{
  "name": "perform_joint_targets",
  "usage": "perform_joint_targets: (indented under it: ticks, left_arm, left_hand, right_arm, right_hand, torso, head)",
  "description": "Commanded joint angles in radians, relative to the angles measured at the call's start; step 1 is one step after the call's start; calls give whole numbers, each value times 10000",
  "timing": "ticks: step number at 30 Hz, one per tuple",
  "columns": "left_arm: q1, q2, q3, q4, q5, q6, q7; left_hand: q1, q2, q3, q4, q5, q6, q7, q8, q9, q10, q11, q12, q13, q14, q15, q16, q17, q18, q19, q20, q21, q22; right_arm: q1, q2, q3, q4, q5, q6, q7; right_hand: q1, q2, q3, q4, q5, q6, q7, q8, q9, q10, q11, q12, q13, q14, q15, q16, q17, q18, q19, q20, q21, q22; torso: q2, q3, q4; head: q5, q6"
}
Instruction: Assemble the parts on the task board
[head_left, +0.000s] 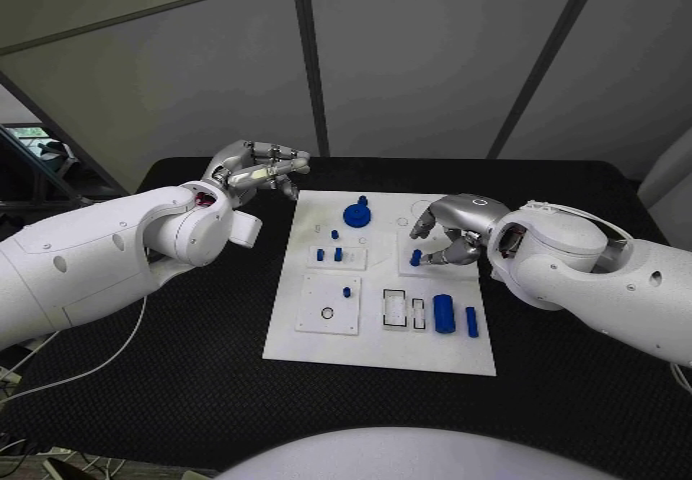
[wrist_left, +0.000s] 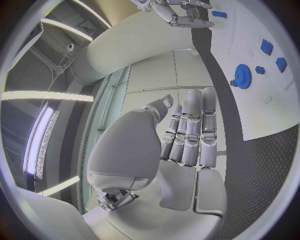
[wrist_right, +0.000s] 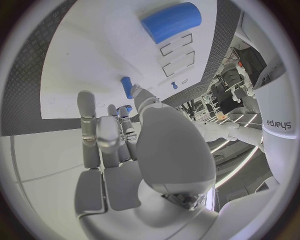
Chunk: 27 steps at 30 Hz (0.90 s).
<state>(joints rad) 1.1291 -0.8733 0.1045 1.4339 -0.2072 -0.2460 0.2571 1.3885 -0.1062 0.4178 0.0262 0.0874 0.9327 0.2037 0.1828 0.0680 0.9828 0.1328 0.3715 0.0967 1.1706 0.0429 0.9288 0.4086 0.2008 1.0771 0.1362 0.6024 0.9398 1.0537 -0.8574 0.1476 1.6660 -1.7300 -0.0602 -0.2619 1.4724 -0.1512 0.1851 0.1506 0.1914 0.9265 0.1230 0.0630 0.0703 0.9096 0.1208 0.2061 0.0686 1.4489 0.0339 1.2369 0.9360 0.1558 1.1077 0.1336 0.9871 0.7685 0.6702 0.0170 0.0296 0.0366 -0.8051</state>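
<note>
Your task board (head_left: 378, 350) lies mid-table (head_left: 173, 400); the gear (head_left: 356, 215) sits at its far end, 2 bars (head_left: 456, 316) near right.

Black table carrying the white task board

The black table (head_left: 173, 390) is bearing the white task board (head_left: 378, 345), which is lying flat at its middle; a thin white cable (head_left: 101, 362) is trailing across the table's near left part toward the edge.

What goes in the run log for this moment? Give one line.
task: assemble parts | left hand: off board, holding nothing | right hand: reaching for small blue peg on task board | blue gear: untouched
</note>
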Motion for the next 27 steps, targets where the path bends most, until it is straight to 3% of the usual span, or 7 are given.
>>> perform_joint_targets:
  ticks: [1,7,10,15,23,27]
  left_arm:
    - [16,10,6,6,36,105,91]
    - [16,15,6,6,36,99,91]
    - [16,14,6,11,36,98,85]
    - [16,8,6,11,36,80,81]
    - [16,4,6,21,36,99,84]
    - [16,-15,7,25,36,98,88]
  left_hand:
    - [-17,27,-46,4,-19,-75,27,51,-15,-72,-28,43,-15,-68,3,-63,-10,-177,48,49,-54,-10]
    - [-17,27,-46,4,-19,-75,27,51,-15,-72,-28,43,-15,-68,3,-63,-10,-177,48,49,-54,-10]
    - [-17,27,-46,4,-19,-75,27,51,-15,-72,-28,43,-15,-68,3,-63,-10,-177,48,49,-54,-10]
    - [2,35,-44,-10,-17,-79,28,57,-12,-81,-27,55,-14,-76,3,-68,-16,-176,48,50,-68,-22]
    - [6,39,-43,-12,-16,-80,29,59,-12,-82,-27,58,-13,-77,3,-69,-18,-176,49,50,-71,-24]
    - [6,39,-43,-12,-16,-80,29,59,-12,-82,-27,58,-13,-77,3,-69,-18,-176,49,50,-71,-24]
  right_arm:
    - [14,94,2,-34,-21,500,26]
    - [13,240,-8,-119,-123,579,16]
    - [12,278,-16,-145,-193,688,-29]
    - [10,324,-44,-183,-294,883,-79]
    - [4,410,-80,-280,-356,1313,-305]
    - [-7,446,-90,-322,-363,1168,-314]
  right_hand:
    - [195,69,10,-41,-11,102,3,69,15,171,-26,146,12,3,-17,-20,-25,82,13,-46,-65,-15]
    - [339,337,298,-39,13,368,36,80,18,853,-163,471,-33,200,-125,150,228,8,323,-176,245,350]
    - [373,465,597,35,100,597,215,119,34,1590,-348,562,-35,343,-254,388,639,-111,744,-283,770,1000]
    - [400,460,905,73,123,1002,192,220,72,2190,-431,431,-33,422,-328,542,884,-184,956,-368,1077,1370]
    - [304,335,1097,125,83,1184,181,193,57,2432,-455,121,-41,434,-347,583,929,-207,999,-405,1184,1490]
    - [304,363,1187,134,63,1264,175,196,58,2518,-462,36,-30,434,-354,591,937,-209,999,-407,1203,1512]
  torso:
    - [-3,5,9]
    - [7,0,8]
    - [14,-1,4]
    - [10,-2,-21]
    - [1,-1,5]
    - [-5,11,-9]
  head:
    - [15,-6]
    - [-1,-13]
    - [2,-32]
    - [13,-63]
    - [-12,-107]
    - [7,-127]
